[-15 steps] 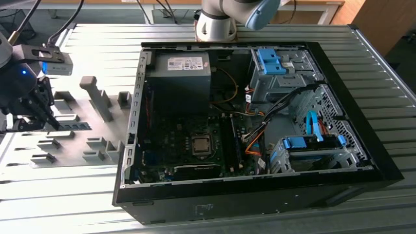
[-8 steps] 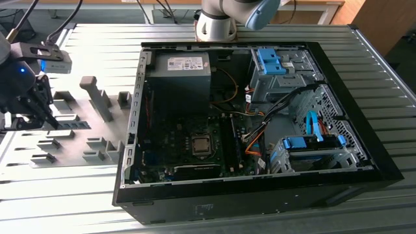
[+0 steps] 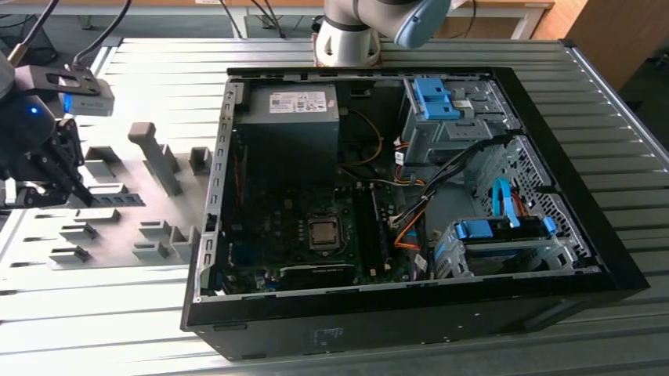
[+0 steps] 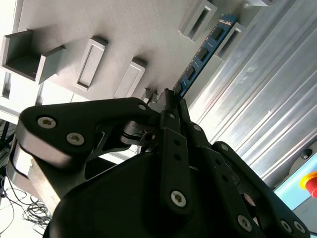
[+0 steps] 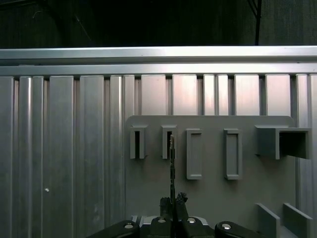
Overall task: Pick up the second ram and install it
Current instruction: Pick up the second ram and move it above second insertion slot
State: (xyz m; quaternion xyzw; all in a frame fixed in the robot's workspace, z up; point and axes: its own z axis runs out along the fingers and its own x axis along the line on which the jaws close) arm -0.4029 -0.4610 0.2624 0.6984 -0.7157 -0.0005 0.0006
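Gripper (image 4: 167,99) clamped on one end of the second ram (image 4: 202,55) at the grey holder blocks (image 4: 91,62); such an end-only hold risks pivoting or slipping on a snag.

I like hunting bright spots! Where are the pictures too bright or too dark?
Second wrist view: the space beyond the grey holder plate glares white, and the gripper holding the second ram looks black. First wrist view: the background beyond the ribbed metal table is nearly black.

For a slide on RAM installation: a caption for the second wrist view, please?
Gripper shut on the second ram, beside grey holder blocks.
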